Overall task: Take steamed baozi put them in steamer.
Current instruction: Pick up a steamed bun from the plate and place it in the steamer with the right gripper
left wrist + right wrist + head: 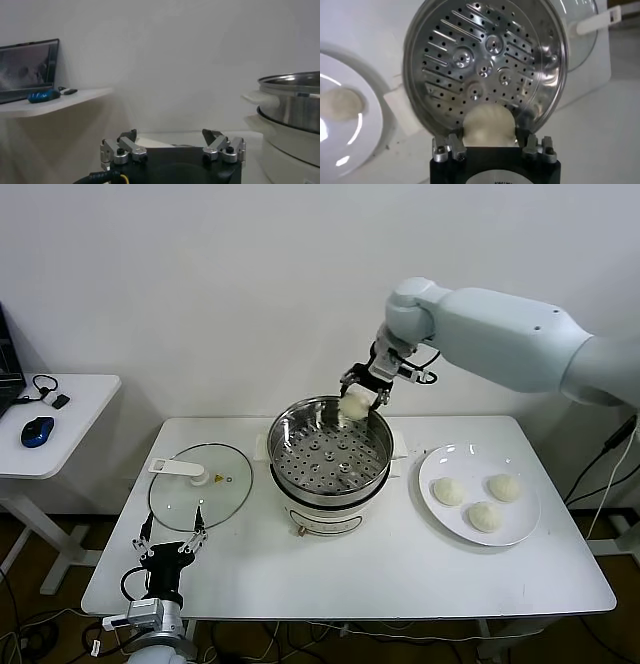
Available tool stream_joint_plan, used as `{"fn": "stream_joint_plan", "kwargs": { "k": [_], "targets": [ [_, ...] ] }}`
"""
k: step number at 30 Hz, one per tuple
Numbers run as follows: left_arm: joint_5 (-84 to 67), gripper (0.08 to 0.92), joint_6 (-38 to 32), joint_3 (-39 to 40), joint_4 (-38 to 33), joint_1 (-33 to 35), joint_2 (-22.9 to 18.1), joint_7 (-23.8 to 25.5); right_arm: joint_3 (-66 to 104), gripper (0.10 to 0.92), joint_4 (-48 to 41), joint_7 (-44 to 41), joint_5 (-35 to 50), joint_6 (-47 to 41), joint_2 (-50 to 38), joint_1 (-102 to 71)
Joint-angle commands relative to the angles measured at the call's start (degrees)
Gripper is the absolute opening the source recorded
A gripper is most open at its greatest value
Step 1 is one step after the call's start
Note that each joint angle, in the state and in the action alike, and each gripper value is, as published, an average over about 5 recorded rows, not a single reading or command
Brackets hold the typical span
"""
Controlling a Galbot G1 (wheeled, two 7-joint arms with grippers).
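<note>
Right tool point(362, 391) grips baozi point(353, 406) — above steamer point(330, 456) rim.

Pale grey arm point(520, 334), black hand point(362, 389)

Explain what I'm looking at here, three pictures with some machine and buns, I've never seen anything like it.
It is a two-armed robot at a white table. The wide picture looks down from its head; the other two come from cameras on each wrist. The right hand holds a bun over the back rim of a steel steamer, whose holed tray is bare. Its wrist camera shows that bun between the fingers. Three more buns wait on a white plate. A glass lid lies left of the steamer. The left hand waits open at the table's near edge, holding nothing.
</note>
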Motion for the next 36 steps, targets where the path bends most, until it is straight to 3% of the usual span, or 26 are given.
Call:
{"fn": "stream_joint_plan", "kwargs": {
  "k": [1,27,32,36],
  "targets": [
    [-0.2,0.823,-0.1,-1.0,0.1,0.1,-2.7,0.0,2.7,0.701,-10.1,2.2,-7.0,8.7,8.0,-6.1],
    [0.4,0.823,-0.5,-1.1,0.7,0.0,-2.8,-0.1,10.0,0.759,-23.3,8.4,-14.4,11.2,11.2,-14.4],
    [0.3,0.823,-0.5,-1.4,0.5,-0.1,-2.8,-0.1,10.2,0.813,-22.6,8.6,-13.2,11.1,10.8,-13.9],
    [0.3,0.823,-0.4,-1.8,0.2,0.1,-2.8,0.0,7.7,0.822,-19.3,4.2,-6.7,11.9,9.3,-10.2]
  ]
}}
